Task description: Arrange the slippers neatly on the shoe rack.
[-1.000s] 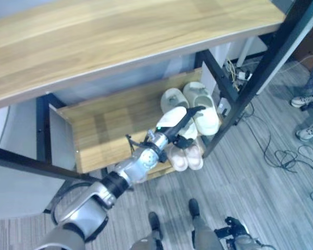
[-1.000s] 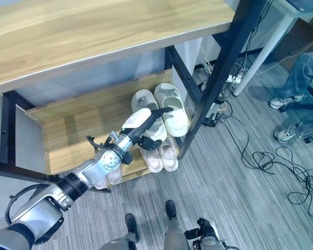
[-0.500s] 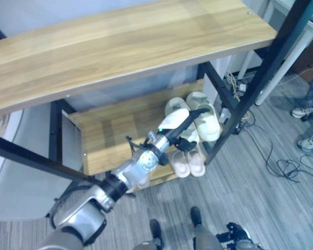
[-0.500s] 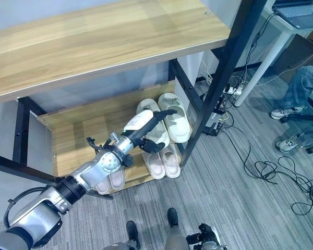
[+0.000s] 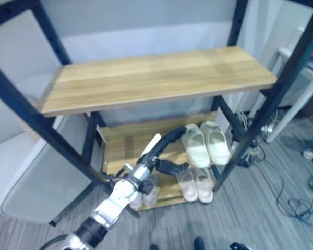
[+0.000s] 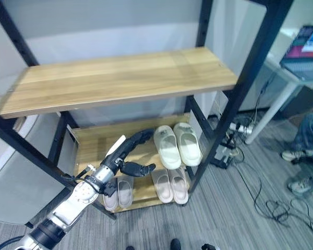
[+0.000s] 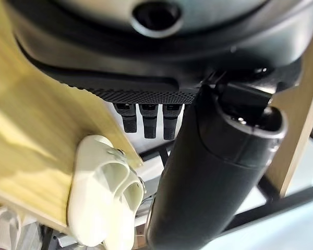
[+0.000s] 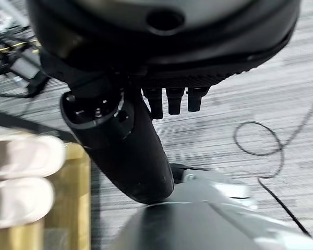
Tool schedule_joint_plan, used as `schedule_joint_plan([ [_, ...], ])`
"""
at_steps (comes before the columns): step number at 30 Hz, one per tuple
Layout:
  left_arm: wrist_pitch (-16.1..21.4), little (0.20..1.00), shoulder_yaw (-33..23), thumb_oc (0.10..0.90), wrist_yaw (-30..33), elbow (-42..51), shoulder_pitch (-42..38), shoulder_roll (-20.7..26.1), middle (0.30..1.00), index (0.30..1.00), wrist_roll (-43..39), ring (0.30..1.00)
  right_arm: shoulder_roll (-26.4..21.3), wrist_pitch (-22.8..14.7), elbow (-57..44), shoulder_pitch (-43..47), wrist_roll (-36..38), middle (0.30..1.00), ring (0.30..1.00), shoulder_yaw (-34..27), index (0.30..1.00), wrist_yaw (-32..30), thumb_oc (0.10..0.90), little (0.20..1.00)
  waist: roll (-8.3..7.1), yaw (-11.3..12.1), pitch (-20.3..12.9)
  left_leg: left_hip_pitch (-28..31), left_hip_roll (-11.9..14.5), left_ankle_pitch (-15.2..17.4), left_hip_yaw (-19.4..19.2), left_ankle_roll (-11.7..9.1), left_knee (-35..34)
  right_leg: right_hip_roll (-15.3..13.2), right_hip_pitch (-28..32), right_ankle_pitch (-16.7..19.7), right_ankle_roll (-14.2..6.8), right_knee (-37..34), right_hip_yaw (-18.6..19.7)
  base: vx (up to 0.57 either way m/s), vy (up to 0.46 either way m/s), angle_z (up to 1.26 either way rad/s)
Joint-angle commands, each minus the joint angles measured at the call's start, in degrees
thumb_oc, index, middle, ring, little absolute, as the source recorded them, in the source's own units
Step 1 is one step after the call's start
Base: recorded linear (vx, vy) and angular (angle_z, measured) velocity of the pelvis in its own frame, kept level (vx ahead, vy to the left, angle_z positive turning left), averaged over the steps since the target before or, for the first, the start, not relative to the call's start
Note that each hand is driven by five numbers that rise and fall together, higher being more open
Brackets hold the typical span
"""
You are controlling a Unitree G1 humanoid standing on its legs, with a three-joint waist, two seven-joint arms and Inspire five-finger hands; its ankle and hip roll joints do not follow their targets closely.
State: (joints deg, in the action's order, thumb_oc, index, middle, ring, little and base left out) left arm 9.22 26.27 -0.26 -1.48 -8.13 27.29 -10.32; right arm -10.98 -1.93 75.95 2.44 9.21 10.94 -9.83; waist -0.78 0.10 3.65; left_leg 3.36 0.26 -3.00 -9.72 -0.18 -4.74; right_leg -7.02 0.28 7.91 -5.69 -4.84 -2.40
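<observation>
Apparently nearly done: cream slippers (image 6: 177,145) sit paired at the middle shelf's (image 6: 94,143) right end, two pink pairs (image 6: 170,185) below; left hand (image 6: 131,156) hovers released, right hand (image 8: 146,88) empty.

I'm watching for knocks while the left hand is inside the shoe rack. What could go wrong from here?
1. The left hand, fingers straight and holding nothing, hovers beside the cream slippers on the middle shelf; a sideways move could nudge the tidy pair askew.
2. The hand sits under the top shelf and beside a black upright, so a careless lift or pull-back might strike the frame.
3. The pink slippers lie at the lowest shelf's front edge; a low exit could sweep them off.
</observation>
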Motion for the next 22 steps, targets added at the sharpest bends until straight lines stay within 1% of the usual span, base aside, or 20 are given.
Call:
schedule_joint_plan([
  [1,4.4,0.900,-2.1,0.800,-5.9,5.8,-0.8,-2.4,0.900,0.900,-9.4,0.900,0.2,-0.9,-0.5,0.3,-1.6,0.900,0.900,0.7,0.900,1.0,0.800,0.900,3.14,1.6,-4.7,-0.3,-1.6,3.3,6.5,0.4,-0.3,4.1,-0.9,-9.3,-0.3,7.1,-5.4,-0.04,-0.019,-0.02],
  [2,4.3,0.900,-2.2,0.800,-5.9,5.9,-0.7,-2.3,0.900,0.900,-9.5,0.900,0.2,-0.9,-0.5,0.2,-1.6,0.900,0.900,0.7,0.900,1.0,0.800,0.900,3.13,1.5,-4.7,-0.3,-1.6,3.3,6.5,0.4,-0.3,4.1,-0.8,-9.3,-0.3,7.1,-5.4,-0.09,-0.027,0.00],
  [3,2.6,0.900,-3.0,0.800,-8.4,6.5,5.0,-2.3,0.900,0.900,-14.9,0.900,0.1,-0.8,-1.0,0.6,-2.0,0.900,0.900,0.6,0.900,1.1,0.800,0.900,2.77,2.3,-5.2,0.2,-1.5,3.3,6.8,0.4,-0.3,4.2,0.0,-9.3,-0.2,6.5,-5.8,-0.09,-0.011,-0.01],
  [4,1.5,0.900,-3.2,0.800,-10.4,6.9,9.7,-1.7,0.900,0.900,-17.3,0.900,-0.1,-0.8,-1.1,1.4,-1.8,0.900,0.900,0.1,0.900,1.0,0.800,0.900,2.29,2.9,-5.6,0.7,-1.6,3.4,7.0,0.5,-0.3,4.4,0.8,-9.3,-0.1,6.1,-5.9,-0.09,-0.011,-0.01],
  [5,1.5,0.900,-3.3,0.800,-10.4,7.0,9.7,-1.6,0.900,0.900,-17.3,0.900,-0.1,-0.8,-1.1,1.4,-1.8,0.900,0.900,0.1,0.900,1.0,0.800,0.900,2.27,2.9,-5.6,0.8,-1.6,3.4,7.0,0.5,-0.3,4.4,0.9,-9.3,-0.1,6.1,-5.9,-0.09,-0.004,0.06],
  [6,-0.2,0.900,-3.2,0.800,-11.7,5.4,13.6,-1.8,0.900,0.900,-19.4,0.900,-1.0,-0.7,-0.8,2.0,-2.3,0.900,0.900,-0.2,0.900,0.7,0.800,0.900,1.73,3.7,-5.9,0.9,-1.6,3.5,7.2,0.6,-0.3,4.5,1.5,-9.2,0.0,5.3,-6.0,-0.05,0.000,0.13],
  [7,-0.2,0.900,-3.2,0.800,-11.7,5.5,13.7,-1.8,0.900,0.900,-19.4,0.900,-1.0,-0.7,-0.8,2.0,-2.3,0.900,0.900,-0.2,0.900,0.7,0.800,0.900,1.74,3.7,-5.9,0.9,-1.6,3.5,7.2,0.6,-0.3,4.6,1.6,-9.1,0.0,5.2,-6.1,-0.12,-0.021,0.22],
  [8,-3.0,0.900,-4.6,0.800,-11.2,3.0,19.2,-3.5,0.900,0.900,-25.6,0.900,-0.9,-0.7,-0.2,2.1,-2.3,0.900,0.900,-0.5,0.900,0.3,0.800,0.900,0.73,4.8,-6.0,0.9,-1.3,3.5,7.7,0.6,-0.3,4.7,2.1,-8.9,0.1,4.3,-6.5,-0.09,-0.034,0.16],
  [9,-3.5,0.900,-5.1,0.800,-11.5,2.8,20.3,-3.5,0.900,0.900,-26.3,0.900,-0.6,-0.7,-0.2,2.0,-2.1,0.900,0.900,-0.7,0.900,0.1,0.800,0.900,0.40,5.1,-5.9,0.9,-1.3,3.5,7.9,0.6,-0.3,4.8,2.2,-8.7,0.1,4.2,-6.6,-0.11,-0.033,0.12],
  [12,-4.0,0.900,-6.0,0.800,-11.8,-0.3,22.6,-2.7,0.900,0.900,-23.3,0.900,0.7,-0.7,0.2,1.1,-1.5,0.900,0.900,-0.7,0.900,-0.1,0.800,0.900,-0.60,5.8,-6.0,1.0,-1.1,3.5,8.6,0.7,-0.3,4.9,2.7,-8.7,0.2,4.1,-6.8,-0.04,-0.022,0.12],
  [13,-4.0,0.900,-6.0,0.800,-11.8,-0.3,22.6,-2.7,0.900,0.900,-23.3,0.900,0.7,-0.7,0.2,1.1,-1.5,0.900,0.900,-0.7,0.900,-0.1,0.800,0.900,-0.60,5.8,-6.0,1.0,-1.1,3.5,8.6,0.7,-0.3,4.9,2.7,-8.7,0.2,4.1,-6.8,-0.02,-0.039,0.18],
  [14,-3.4,0.900,-6.4,0.800,-10.8,-4.3,22.8,-2.5,0.900,0.900,-18.9,0.900,1.6,-0.8,0.3,0.1,-0.9,0.900,0.900,-0.7,0.900,-0.2,0.800,0.900,-1.18,6.0,-6.1,1.3,-1.0,3.6,8.9,0.6,-0.3,5.1,3.4,-8.8,0.3,3.9,-6.7,-0.02,-0.034,0.09],
  [16,-3.0,0.900,-7.7,0.800,-9.1,-11.3,23.6,-3.5,0.900,0.900,-15.2,0.900,1.8,-0.9,0.2,-0.7,0.0,0.900,0.900,-0.9,0.900,-0.4,0.800,0.900,-1.69,6.2,-6.2,1.6,-0.8,3.8,9.2,0.6,-0.3,5.2,3.7,-9.0,0.4,3.8,-6.8,-0.03,-0.029,0.06],
  [17,-2.1,0.900,-8.1,0.800,-7.3,-17.5,22.2,-4.7,0.900,0.900,-11.6,0.900,1.8,-1.1,0.1,-0.9,0.9,0.900,0.900,-1.3,0.900,-0.5,0.800,0.900,-1.80,6.1,-6.0,1.6,-0.8,3.7,9.3,0.6,-0.3,5.2,3.7,-9.1,0.5,3.9,-6.9,-0.04,-0.003,0.03],
  [20,-0.9,0.900,-9.6,0.800,-2.0,-34.1,19.5,-7.4,0.900,0.900,0.6,0.900,2.4,-1.9,-0.2,-1.7,3.2,0.900,0.900,-2.1,0.900,-0.8,0.800,0.900,-2.20,6.0,-5.9,1.6,-0.7,3.5,9.7,0.6,-0.3,5.3,3.5,-9.1,0.6,4.1,-6.9,-0.04,0.008,0.02],
  [21,-0.8,0.900,-10.2,0.800,-0.2,-41.1,18.6,-8.7,0.900,0.900,4.8,0.900,2.8,-2.2,-0.3,-2.1,3.7,0.900,0.900,-2.1,0.900,-0.9,0.800,0.900,-2.33,5.9,-5.9,1.6,-0.7,3.5,9.7,0.6,-0.3,5.3,3.4,-9.1,0.6,4.3,-6.9,0.00,0.000,0.00],
  [22,-0.5,0.900,-10.2,0.800,-0.1,-41.4,18.4,-8.9,0.900,0.900,4.9,0.900,2.8,-2.2,-0.3,-2.1,3.7,0.900,0.900,-2.1,0.900,-0.9,0.800,0.900,-2.28,5.9,-5.9,1.6,-0.7,3.5,9.7,0.6,-0.3,5.3,3.4,-9.1,0.6,4.3,-6.9,0.00,0.000,0.00],
])
